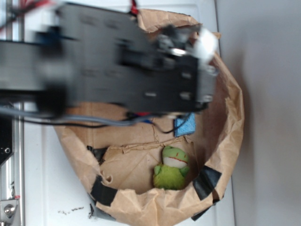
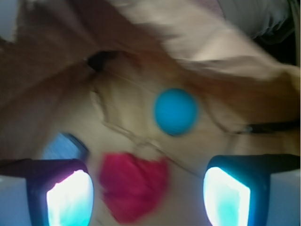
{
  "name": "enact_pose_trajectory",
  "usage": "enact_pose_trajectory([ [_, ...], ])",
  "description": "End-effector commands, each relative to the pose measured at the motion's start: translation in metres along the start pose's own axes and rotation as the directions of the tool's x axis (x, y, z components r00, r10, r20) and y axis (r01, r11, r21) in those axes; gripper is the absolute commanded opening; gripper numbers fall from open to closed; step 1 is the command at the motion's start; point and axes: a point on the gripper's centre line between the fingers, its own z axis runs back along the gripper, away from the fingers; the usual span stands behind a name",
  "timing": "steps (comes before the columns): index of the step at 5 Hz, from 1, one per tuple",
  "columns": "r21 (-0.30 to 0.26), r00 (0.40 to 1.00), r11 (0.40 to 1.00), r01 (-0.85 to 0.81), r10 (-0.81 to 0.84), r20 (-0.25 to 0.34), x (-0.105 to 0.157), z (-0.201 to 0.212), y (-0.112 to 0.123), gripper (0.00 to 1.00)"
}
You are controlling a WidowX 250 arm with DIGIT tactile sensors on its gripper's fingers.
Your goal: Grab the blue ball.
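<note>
The blue ball [image 2: 175,112] lies on the brown paper floor of the bag, round and teal-blue, ahead of my gripper [image 2: 148,193] in the wrist view. My jaws stand wide apart with glowing pads [image 2: 69,200] on both sides, and nothing is held between them. A red paper wad [image 2: 134,186] lies on the floor below the gap, nearer the left pad. In the exterior view the arm's black body [image 1: 141,61] hangs over the bag and hides the ball and the fingers.
A brown paper bag [image 1: 230,122] with black tape patches walls the space in. A green plush toy [image 1: 172,168] rests near the front wall. A light-blue sponge [image 1: 185,125] lies beside the arm; the sponge [image 2: 61,147] shows left of my gripper.
</note>
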Motion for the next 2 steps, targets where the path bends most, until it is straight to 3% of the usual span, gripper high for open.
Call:
enact_pose_trajectory([
  [1,-0.107,0.991,0.986,-0.128,0.132,0.035,0.017,-0.02,0.007,1.0],
  [2,-0.11,0.993,0.989,-0.098,0.104,0.051,0.016,-0.029,0.025,1.0],
])
